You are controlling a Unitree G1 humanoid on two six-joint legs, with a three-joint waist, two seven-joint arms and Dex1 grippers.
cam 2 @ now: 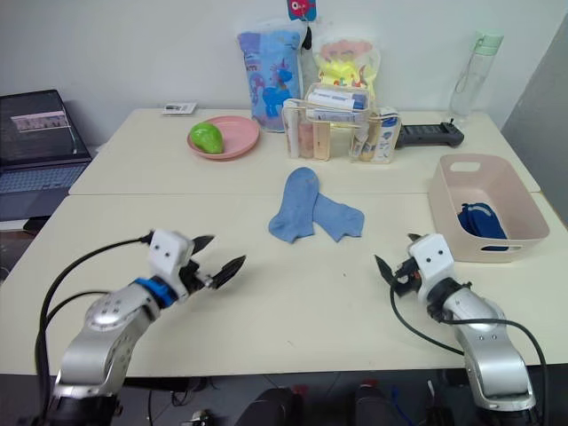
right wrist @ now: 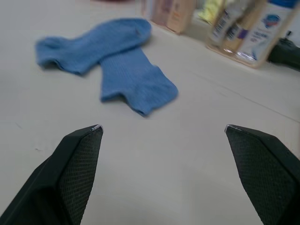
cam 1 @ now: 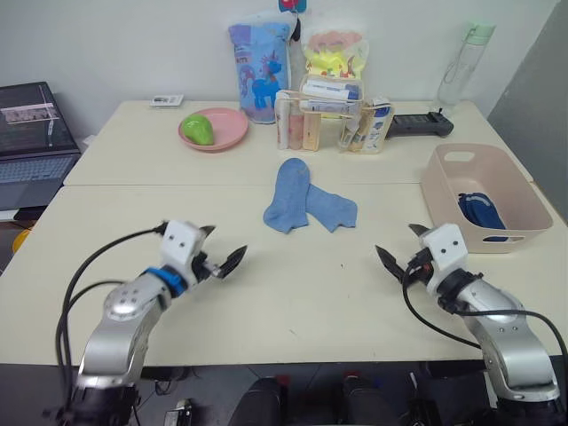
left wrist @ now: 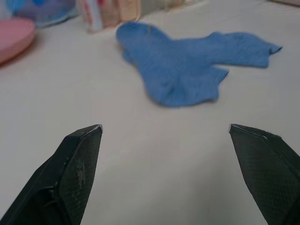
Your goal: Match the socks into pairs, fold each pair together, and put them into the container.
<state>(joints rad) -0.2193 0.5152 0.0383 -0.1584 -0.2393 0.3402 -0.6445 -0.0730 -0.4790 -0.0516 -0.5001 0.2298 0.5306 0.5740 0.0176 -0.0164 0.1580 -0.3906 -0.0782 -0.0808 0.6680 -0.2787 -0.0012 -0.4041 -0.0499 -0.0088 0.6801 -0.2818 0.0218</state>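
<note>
- I see both the left gripper (cam 1: 222,256) and right gripper (cam 1: 397,248) with fingers spread wide, holding nothing.
- Bare table (cam 1: 302,302) lies between them and the light blue socks (cam 1: 306,206).
- The container (cam 1: 524,204) sits at the table's right edge.

The dark navy bundle (cam 1: 480,211) in the container (cam 1: 444,191) is sitting half behind the near wall, so can't tell if it's one sock or a pair. Stuff in the clear organizer (cam 1: 330,122) at the far side is too small to read, and the laptop (cam 1: 31,142) is getting cut off at the left edge
</note>
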